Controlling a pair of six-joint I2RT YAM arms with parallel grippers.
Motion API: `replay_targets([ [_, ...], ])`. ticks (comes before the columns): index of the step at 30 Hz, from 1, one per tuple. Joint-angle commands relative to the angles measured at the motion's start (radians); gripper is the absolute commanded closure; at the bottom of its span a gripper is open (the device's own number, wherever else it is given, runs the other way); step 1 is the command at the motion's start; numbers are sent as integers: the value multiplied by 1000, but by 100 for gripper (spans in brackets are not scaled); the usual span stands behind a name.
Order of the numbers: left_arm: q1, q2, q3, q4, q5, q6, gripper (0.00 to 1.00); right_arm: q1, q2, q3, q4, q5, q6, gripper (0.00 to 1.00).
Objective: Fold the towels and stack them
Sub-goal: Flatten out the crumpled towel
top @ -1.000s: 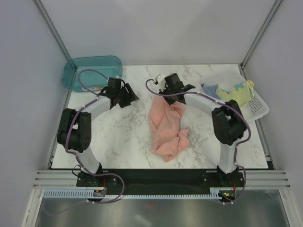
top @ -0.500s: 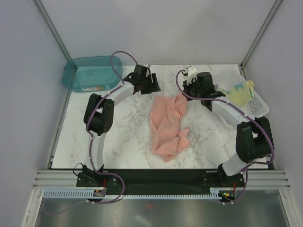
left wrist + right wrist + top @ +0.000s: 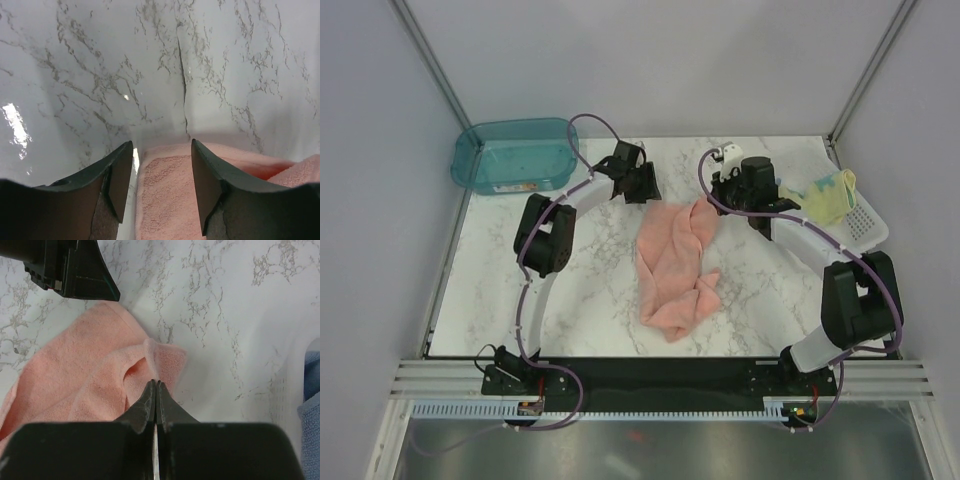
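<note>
The salmon-pink towel [image 3: 670,262] lies crumpled in the middle of the marble table. My right gripper [image 3: 156,383] is shut on a raised ridge at the towel's [image 3: 85,375] far right corner. My left gripper [image 3: 161,146] is open just above the far left corner, and the cloth's [image 3: 170,195] edge lies between its fingers [image 3: 119,175] without touching them. In the top view both grippers sit at the towel's far edge, the left gripper [image 3: 645,188] and the right gripper [image 3: 712,205]. A pale yellow towel [image 3: 832,195] and a light blue towel [image 3: 311,390] rest in the white basket.
A teal plastic bin [image 3: 512,155] stands at the far left corner. The white perforated basket [image 3: 870,232] sits at the far right, close to my right arm. The left gripper's body [image 3: 75,270] shows at the top left of the right wrist view.
My left arm swung from beside the bin over to the towel's far left corner. The right gripper pulled the far right corner rightward, spreading the top edge.
</note>
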Motion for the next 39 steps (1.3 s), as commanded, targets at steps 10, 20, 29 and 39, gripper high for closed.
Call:
replay_targets([
  [10, 15, -131, -156, 16, 108, 33, 98, 11, -61, -112, 181, -86, 208, 100],
  [20, 102, -568, -448, 8, 16, 85, 98, 15, -166, -214, 304, -85, 224, 100],
  [29, 91, -621, -574, 3, 39, 29, 98, 29, -28, 126, -108, 240, 436, 50],
  [39, 58, -596, -621, 25, 6, -8, 98, 203, 211, 387, -314, 423, 687, 46],
])
